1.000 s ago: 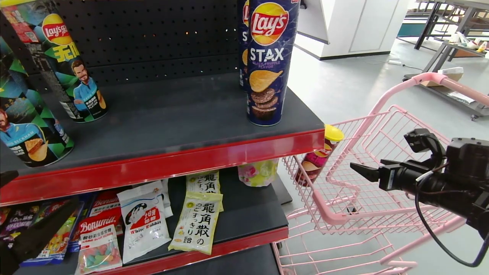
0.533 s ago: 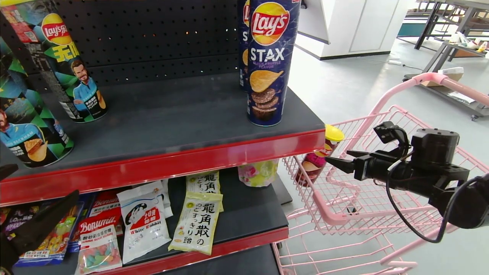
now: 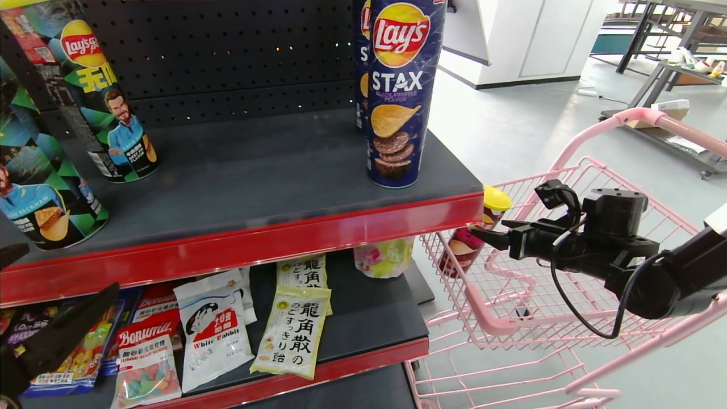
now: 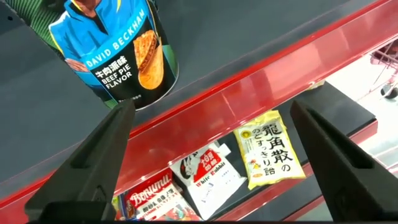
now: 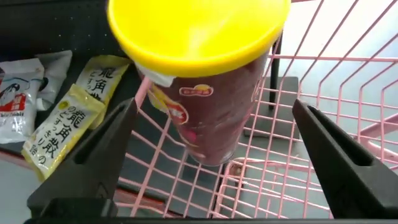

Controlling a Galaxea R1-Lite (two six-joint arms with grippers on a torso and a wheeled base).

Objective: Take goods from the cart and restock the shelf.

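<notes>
Fingers spread wide, the right gripper (image 5: 211, 109) faces the yellow-lidded chip can (image 3: 476, 236) leaning in the pink cart (image 3: 568, 165) beside the shelf (image 3: 255, 165), a pickup likely needing a forward reach, then a squeeze.

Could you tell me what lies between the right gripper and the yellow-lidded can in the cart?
Nothing: the right wrist view shows that stretch bare, with the can straight ahead of the open right gripper.

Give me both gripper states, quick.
Left gripper: open, empty.
Right gripper: open, facing the yellow-lidded can, not gripping it.
</notes>
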